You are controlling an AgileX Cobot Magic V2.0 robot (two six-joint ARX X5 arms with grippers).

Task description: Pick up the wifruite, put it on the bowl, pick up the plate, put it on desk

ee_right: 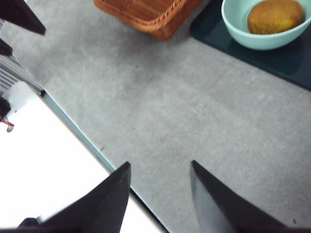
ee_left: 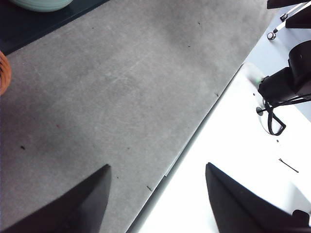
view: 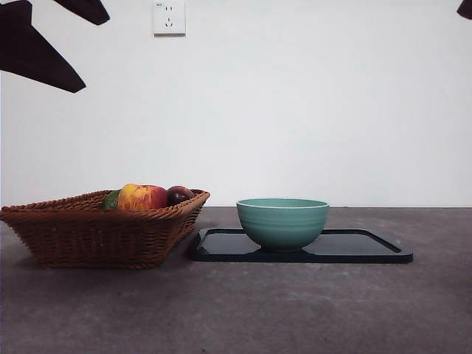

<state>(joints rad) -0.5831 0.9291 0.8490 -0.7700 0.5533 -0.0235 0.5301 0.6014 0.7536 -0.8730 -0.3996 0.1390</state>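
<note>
The left hand [ee_left: 158, 194] is spread wide with nothing between its two black jaws; it hangs over the near edge of the worktop [ee_left: 116, 97], where the grey surface meets a white ledge. The right hand [ee_right: 158, 194] is likewise open and empty, its jaws parted above bare worktop close to the same edge. In the front view both arms show only as dark tips at the top corners, well clear of everything on the surface.

Out from the right hand, across open grey worktop, lies the corner of the wicker basket [ee_right: 146, 12], and beside it the dark plate [ee_right: 272, 58] carrying the bowl [ee_right: 238, 34]. The wifruite [ee_right: 274, 15] rests inside the bowl, its orange-brown skin plain against the pale teal interior. From the front the bowl [view: 282, 221] stands upright near the middle of the flat black plate [view: 369, 247], and its wall hides the fruit.

The basket [view: 96, 236] sits just beside the plate's end, its rim leaning out over the plate's corner; whether they touch cannot be told. In it lie a red-yellow apple [view: 141, 197], a dark purple fruit [view: 179, 194] and something green [view: 111, 200]. A wall socket [view: 169, 17] hangs above.
</note>
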